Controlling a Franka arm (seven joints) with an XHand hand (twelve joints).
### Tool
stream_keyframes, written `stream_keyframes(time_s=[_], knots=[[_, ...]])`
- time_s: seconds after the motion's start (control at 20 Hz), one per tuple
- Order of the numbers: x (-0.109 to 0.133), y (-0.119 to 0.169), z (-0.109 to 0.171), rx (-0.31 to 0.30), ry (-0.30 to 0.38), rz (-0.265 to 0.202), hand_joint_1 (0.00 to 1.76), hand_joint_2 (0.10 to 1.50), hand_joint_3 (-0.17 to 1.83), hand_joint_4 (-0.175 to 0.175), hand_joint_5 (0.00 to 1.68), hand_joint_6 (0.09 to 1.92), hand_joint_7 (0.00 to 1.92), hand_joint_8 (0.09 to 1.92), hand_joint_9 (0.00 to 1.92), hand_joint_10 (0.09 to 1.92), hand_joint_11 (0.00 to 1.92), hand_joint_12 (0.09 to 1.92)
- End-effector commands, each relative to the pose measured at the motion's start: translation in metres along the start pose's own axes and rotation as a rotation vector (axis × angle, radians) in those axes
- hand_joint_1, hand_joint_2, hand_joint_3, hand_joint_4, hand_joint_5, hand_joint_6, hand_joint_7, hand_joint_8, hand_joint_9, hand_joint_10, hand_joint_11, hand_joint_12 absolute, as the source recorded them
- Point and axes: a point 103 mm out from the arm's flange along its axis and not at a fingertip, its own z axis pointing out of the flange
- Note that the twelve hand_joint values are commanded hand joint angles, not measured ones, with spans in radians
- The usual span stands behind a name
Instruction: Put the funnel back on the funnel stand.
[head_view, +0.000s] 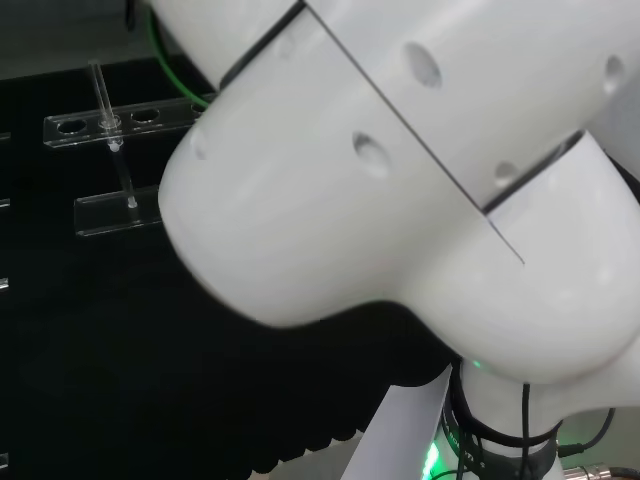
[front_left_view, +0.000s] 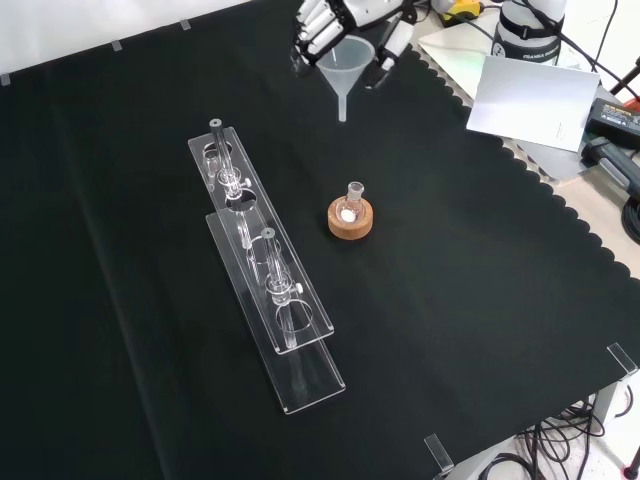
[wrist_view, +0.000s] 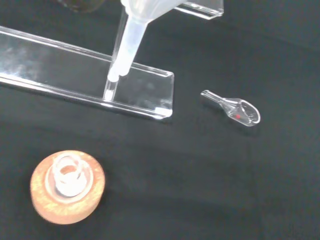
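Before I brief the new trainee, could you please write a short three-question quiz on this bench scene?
1. True or false: the hand holds the funnel with its fingers curled round the cone.
2. In the front view, what does the small flask stand on? A) a red ribbed ring B) a cork ring C) bare cloth
3. Fill in: in the front view, the clear funnel stand lies to the ____ of the flask.

Key: 1 true; 2 B; 3 left.
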Motion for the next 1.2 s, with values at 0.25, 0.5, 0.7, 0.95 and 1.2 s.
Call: stream_keyframes(time_s=[0.25, 0.5, 0.7, 0.95, 1.2], knots=[[-0.05, 0.051, -0.021, -0.026, 0.019, 0.037, 0.87, 1.15, -0.17, -0.024, 0.57, 0.48, 0.43, 0.69, 0.77, 0.5, 0.6, 1.23], [-0.055, 0.078, -0.032, -0.049, 0.024, 0.031, 0.87, 1.15, -0.17, -0.025, 0.56, 0.48, 0.43, 0.69, 0.77, 0.5, 0.6, 1.23], [-0.054, 0.099, -0.037, -0.057, 0.043, 0.018, 0.87, 1.15, -0.17, -0.026, 0.56, 0.49, 0.43, 0.69, 0.77, 0.5, 0.61, 1.23], [-0.046, 0.123, -0.034, -0.071, 0.059, 0.007, 0.87, 1.15, -0.17, -0.027, 0.56, 0.49, 0.43, 0.69, 0.77, 0.5, 0.61, 1.22], [-0.041, 0.148, -0.024, -0.067, 0.073, 0.004, 0.87, 1.15, -0.17, -0.028, 0.56, 0.49, 0.43, 0.69, 0.78, 0.5, 0.62, 1.22]])
